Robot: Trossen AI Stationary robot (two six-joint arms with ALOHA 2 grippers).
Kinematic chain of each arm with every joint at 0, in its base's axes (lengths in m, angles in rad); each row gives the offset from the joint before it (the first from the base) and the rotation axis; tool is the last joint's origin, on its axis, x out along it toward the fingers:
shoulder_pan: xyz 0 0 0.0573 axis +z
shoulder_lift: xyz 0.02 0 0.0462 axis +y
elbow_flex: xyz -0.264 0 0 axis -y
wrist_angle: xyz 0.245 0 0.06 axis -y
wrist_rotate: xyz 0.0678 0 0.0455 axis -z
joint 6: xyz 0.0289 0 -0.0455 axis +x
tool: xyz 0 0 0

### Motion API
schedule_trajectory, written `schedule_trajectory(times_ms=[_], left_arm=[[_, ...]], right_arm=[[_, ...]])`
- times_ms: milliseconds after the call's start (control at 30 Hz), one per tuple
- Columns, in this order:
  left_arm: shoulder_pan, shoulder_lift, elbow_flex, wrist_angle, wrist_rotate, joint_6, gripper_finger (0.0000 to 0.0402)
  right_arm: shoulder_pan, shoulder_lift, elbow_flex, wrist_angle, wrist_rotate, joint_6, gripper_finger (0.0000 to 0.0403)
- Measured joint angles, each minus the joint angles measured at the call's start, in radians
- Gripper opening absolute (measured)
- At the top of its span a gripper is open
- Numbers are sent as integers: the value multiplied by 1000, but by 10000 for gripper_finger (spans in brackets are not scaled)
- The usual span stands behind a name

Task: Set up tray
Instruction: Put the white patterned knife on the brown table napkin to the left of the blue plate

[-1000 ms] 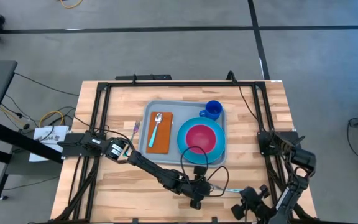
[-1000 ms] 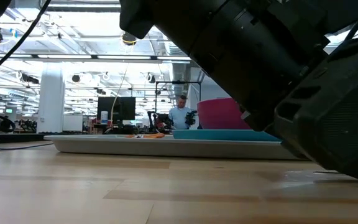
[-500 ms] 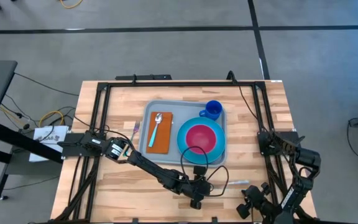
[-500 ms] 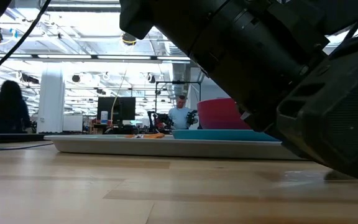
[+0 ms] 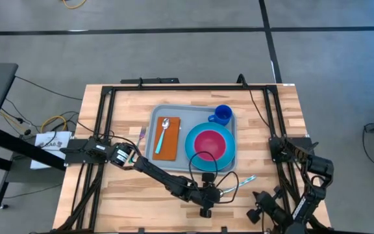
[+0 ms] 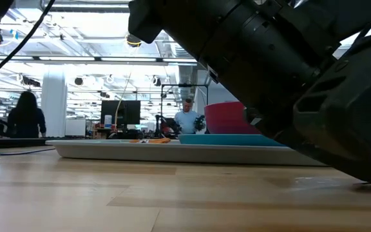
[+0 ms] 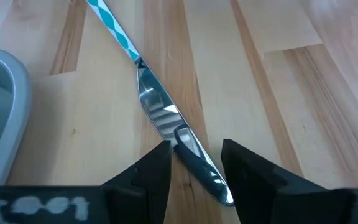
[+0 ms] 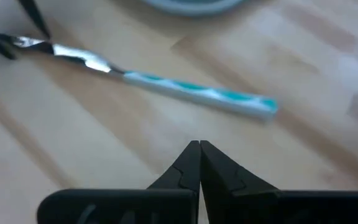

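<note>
The knife (image 5: 239,182) has a teal-patterned handle and lies slantwise on the wood near the tray's near right corner. Its blade points at my left gripper (image 5: 218,191), which is open around the blade end (image 7: 194,165). My right gripper (image 8: 199,149) is shut and touches nothing. It sits by the table's near right corner (image 5: 261,198), a short way from the knife's handle (image 8: 191,92). The grey-blue tray (image 5: 190,116) rests flat mid-table and carries an orange napkin with a spoon, a blue plate with a pink bowl, and a blue mug. My left gripper is open around the knife's blade near its tip (image 7: 182,146), with the two fingers (image 7: 160,163) on either side of the flat blade. The fingers come low from the table's left, roughly along the knife. Whether the handle end (image 7: 114,25) rests on the wood I cannot tell.
A teal-handled fork (image 5: 141,135) lies on the wood left of the tray. Black frame rails run along the table's left, right and far sides. The low view is partly blocked by a dark arm (image 6: 269,71); people stand in the room beyond.
My right gripper has moved slightly toward the far edge. The knife has shifted toward the far edge and turned. Its handle end swung toward the far right while the blade end stayed at my left gripper.
</note>
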Motion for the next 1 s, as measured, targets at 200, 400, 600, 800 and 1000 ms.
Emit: schedule_trajectory(times_ms=[200, 400, 600, 800, 1000], left_arm=[[3, 0, 0, -2, 10, -7, 135], [3, 0, 0, -10, 7, -7, 135], [8, 0, 0, -22, 10, -14, 135], [16, 0, 0, -24, 13, -14, 133], [23, -1, 1, -52, 8, -45, 85]], right_arm=[[-38, 0, -67, -33, 8, -1, 0], [-57, 0, -130, 14, 9, -1, 0], [-54, -8, -194, 179, 27, -19, 0], [-50, -5, -188, 167, 22, -12, 0], [-50, -5, -188, 178, 23, -12, 0]])
